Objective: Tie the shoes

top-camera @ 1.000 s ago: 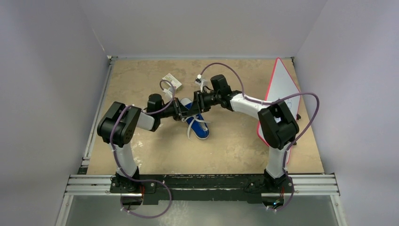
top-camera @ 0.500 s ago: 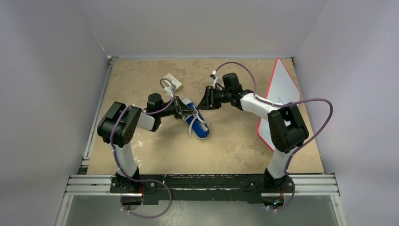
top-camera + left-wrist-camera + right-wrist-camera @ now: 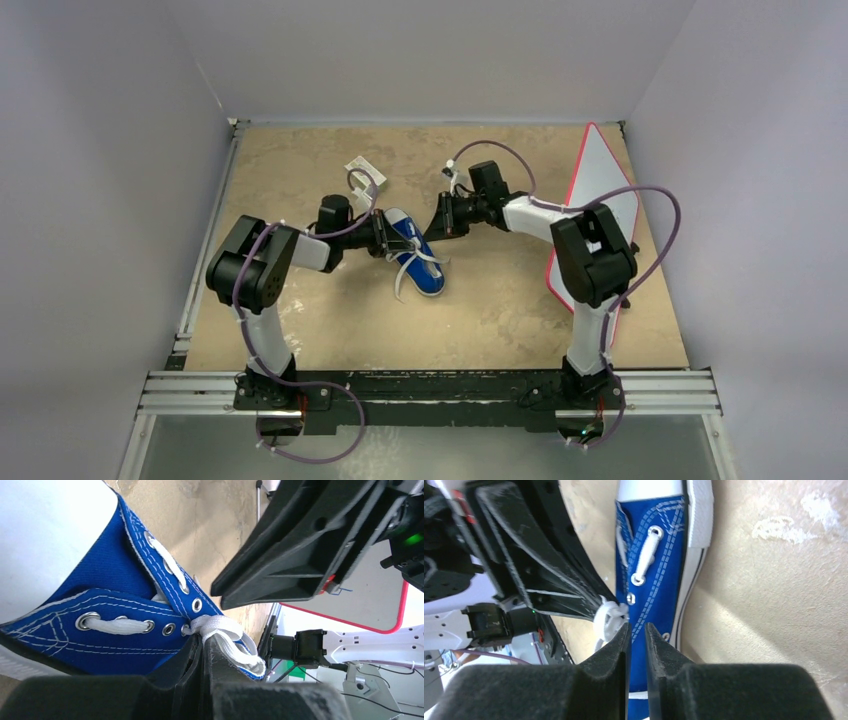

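Note:
The blue canvas sneaker [image 3: 422, 265] with a white sole lies mid-table, its white laces [image 3: 404, 276] loose over its near side. My left gripper [image 3: 388, 238] is at the shoe's left, shut on a white lace [image 3: 227, 632] right at the top eyelets [image 3: 169, 628]. My right gripper [image 3: 433, 226] is just right of the shoe's upper part. Its jaws stand a narrow gap apart with nothing between them, and the bunched lace [image 3: 609, 617] lies just beyond its left fingertip [image 3: 623, 632]. In the right wrist view the shoe [image 3: 659, 580] runs lengthwise ahead of the fingers.
A small white box [image 3: 365, 172] lies behind the left arm's wrist. A white board with a red edge [image 3: 600, 185] leans at the right under the right arm. Grey walls close in on three sides, and a metal rail [image 3: 430, 392] runs along the near edge.
My right gripper drew back to the right from the shoe, then came a little way back toward it. My left gripper stayed at the shoe, holding the lace.

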